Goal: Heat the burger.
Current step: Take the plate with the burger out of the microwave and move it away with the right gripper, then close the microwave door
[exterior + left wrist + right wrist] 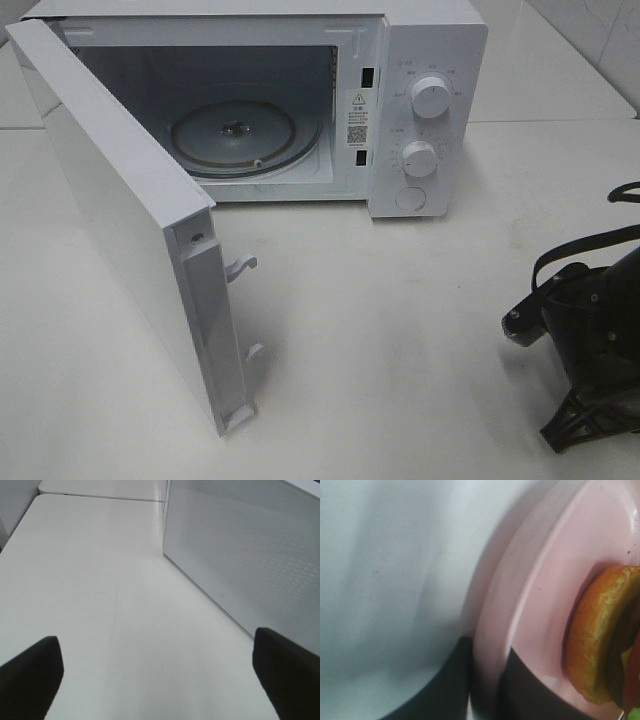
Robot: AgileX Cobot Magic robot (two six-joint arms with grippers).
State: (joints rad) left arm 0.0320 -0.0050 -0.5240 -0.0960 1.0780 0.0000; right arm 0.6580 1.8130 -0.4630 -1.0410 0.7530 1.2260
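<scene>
The right gripper (pixel 487 690) is clenched on the rim of the flat pink round plate (pixel 540 580) bearing the golden-bunned burger (pixel 597 635), the left gripper (pixel 157 680) released; next, carry it into the open white microwave (pixel 420 60), onto its glass turntable (pixel 245 135).

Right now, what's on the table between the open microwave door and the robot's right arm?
Nothing: in the exterior high view, only bare white table lies between the microwave door and the right arm.

Claw (pixel 487 682) pinching burger's (pixel 600 635) plate (pixel 540 580) rim
</scene>
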